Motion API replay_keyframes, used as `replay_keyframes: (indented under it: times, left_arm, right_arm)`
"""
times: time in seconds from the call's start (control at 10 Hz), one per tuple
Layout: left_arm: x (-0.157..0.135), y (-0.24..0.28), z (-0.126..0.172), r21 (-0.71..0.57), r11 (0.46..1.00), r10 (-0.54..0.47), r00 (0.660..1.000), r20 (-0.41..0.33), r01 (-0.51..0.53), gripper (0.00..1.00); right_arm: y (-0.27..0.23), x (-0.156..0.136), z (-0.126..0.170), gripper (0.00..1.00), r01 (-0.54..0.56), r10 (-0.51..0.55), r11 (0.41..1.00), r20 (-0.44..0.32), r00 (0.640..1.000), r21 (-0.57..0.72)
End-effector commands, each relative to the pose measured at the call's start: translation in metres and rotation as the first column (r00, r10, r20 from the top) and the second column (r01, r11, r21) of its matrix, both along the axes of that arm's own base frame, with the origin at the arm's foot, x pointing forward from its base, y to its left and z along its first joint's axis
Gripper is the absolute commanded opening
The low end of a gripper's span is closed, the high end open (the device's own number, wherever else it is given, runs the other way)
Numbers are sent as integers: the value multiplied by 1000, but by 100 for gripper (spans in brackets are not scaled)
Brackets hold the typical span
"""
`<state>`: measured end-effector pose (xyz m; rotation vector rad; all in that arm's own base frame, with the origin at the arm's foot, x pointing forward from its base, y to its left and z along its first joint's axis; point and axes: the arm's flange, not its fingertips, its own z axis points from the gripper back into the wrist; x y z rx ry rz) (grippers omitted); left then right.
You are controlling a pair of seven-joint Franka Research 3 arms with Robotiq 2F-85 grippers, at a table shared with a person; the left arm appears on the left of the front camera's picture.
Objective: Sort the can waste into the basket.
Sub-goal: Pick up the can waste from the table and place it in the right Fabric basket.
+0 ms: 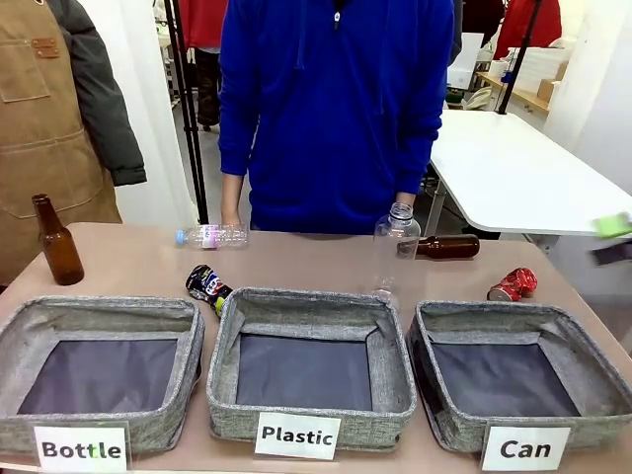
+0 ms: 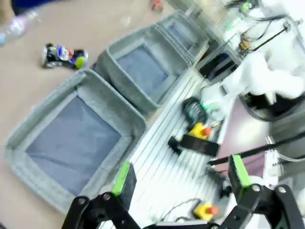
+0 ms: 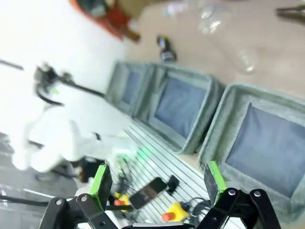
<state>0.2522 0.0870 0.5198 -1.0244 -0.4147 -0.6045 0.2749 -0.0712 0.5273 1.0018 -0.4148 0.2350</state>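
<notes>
While the left pincer (image 2: 181, 171) and right pincer (image 3: 157, 177) stand wide and empty, the red can (image 1: 513, 284) lies by the far edge of the basket (image 1: 489, 318), the dark can (image 1: 208, 285) well left.

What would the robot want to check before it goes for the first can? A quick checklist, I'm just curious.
1. Left tool open and empty: ok.
2. Right tool open and empty: ok.
3. Can basket has room, nothing inside: ok.
4. Red can lies free on the table behind that basket: ok.
5. Dark can lies free by the Plastic basket, at its far corner: ok.
6. Way from the dark can to the Can basket: the upright clear bottle stands between them and may be knocked: not ok.
</notes>
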Motion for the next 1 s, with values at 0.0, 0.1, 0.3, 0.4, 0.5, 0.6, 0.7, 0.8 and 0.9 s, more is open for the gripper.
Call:
replay_keyframes:
  times: [0.0, 0.1, 0.3, 0.4, 0.5, 0.6, 0.7, 0.8, 0.9]
  left_arm:
    - [20, 69, -24, -210, 971, 96, 990, -107, -117, 100]
    - [17, 98, -40, -296, 936, 156, 979, -133, -190, 100]
    - [15, 111, -73, -388, 872, 230, 949, -216, -300, 100]
    - [15, 109, -86, -407, 839, 272, 926, -263, -362, 100]
    - [22, 99, -96, -419, 803, 311, 897, -313, -425, 100]
    - [27, 90, -105, -370, 777, 383, 849, -363, -509, 100]
    - [17, 120, -101, -400, 827, 288, 909, -303, -395, 100]
    - [17, 120, -101, -400, 827, 288, 909, -303, -395, 100]
    - [17, 120, -101, -400, 827, 288, 909, -303, -395, 100]
  right_arm:
    - [-66, -4, -26, 100, 120, -119, 982, -18, 993, 147]
    - [-102, -14, -39, 100, 188, -182, 953, -45, 982, 239]
    - [-150, -30, -65, 100, 302, -288, 890, -91, 953, 341]
    - [-165, -38, -75, 100, 346, -330, 860, -110, 938, 374]
    - [-169, -42, -83, 100, 400, -385, 833, -121, 915, 381]
    - [-168, -45, -85, 100, 431, -420, 831, -111, 901, 353]
    - [-172, -48, -84, 100, 394, -367, 847, -145, 919, 357]
    - [-172, -48, -84, 100, 394, -367, 847, -145, 919, 357]
    - [-172, -48, -84, 100, 394, -367, 847, -145, 919, 357]
